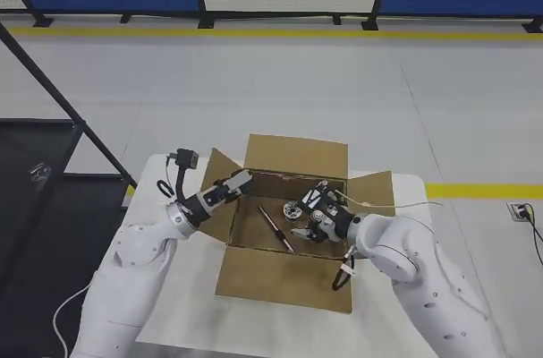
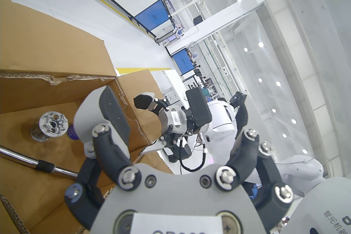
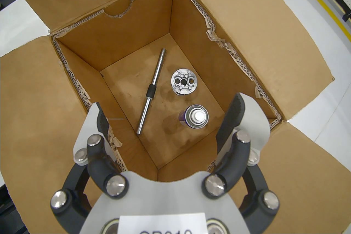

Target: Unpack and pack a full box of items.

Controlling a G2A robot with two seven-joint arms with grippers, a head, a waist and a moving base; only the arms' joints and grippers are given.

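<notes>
Right gripper (image 3: 168,103), left gripper (image 2: 172,93) both gape empty; right wrist view reveals a can (image 3: 195,115) in the box (image 3: 123,45).

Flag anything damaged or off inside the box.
The box has a torn rim: ragged, frayed corrugation along several top edges. Inside, the rod lies flat, and the metal disc and the can stand upright; nothing spilled.

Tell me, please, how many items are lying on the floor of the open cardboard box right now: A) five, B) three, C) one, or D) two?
B: the right wrist view shows a metal rod, a round machined metal part and a small can on the floor of the box.
</notes>
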